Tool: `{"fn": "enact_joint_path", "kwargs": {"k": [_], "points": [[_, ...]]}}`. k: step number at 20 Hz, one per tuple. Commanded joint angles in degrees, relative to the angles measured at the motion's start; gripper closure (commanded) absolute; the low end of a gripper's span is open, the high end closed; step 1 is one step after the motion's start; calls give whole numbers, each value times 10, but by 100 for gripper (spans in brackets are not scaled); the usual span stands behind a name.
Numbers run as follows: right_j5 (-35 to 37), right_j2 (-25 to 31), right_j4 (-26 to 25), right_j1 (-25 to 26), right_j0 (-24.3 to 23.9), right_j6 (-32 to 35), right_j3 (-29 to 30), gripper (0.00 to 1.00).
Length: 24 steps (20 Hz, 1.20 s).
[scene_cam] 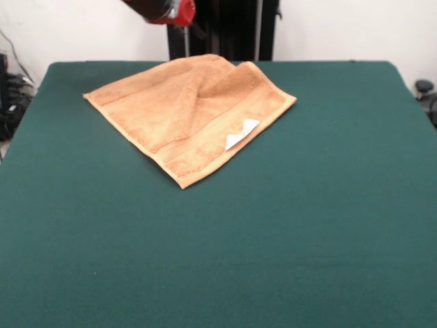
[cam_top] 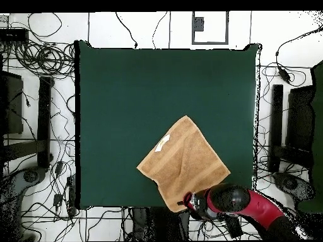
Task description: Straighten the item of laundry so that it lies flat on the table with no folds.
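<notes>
The tan-orange towel (scene_cam: 188,109) lies turned like a diamond on the far half of the green table (scene_cam: 287,232). A raised crease runs across its far part, where one corner looks folded over. Its white tag (scene_cam: 241,133) shows near the right corner. In the overhead view the towel (cam_top: 183,161) sits near the table's bottom edge, with the tag (cam_top: 163,143) at its upper left. My red and black arm (cam_top: 230,200) hangs over the towel's bottom corner, and in the front view the arm (scene_cam: 169,9) shows only at the top edge. The gripper is open and empty.
The table (cam_top: 126,94) is far wider than the towel. Cables and black stands (cam_top: 44,120) crowd the floor on both sides of it. A black pedestal (scene_cam: 222,27) rises behind the far edge.
</notes>
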Motion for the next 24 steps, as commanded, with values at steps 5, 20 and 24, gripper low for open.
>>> {"fn": "enact_joint_path", "kwargs": {"k": [5,20,24], "points": [[-271,-103,-23,-60,160,206,-74,0],[-276,-138,172,-73,209,178,-44,0],[-280,-133,212,-71,208,178,-19,0]]}}
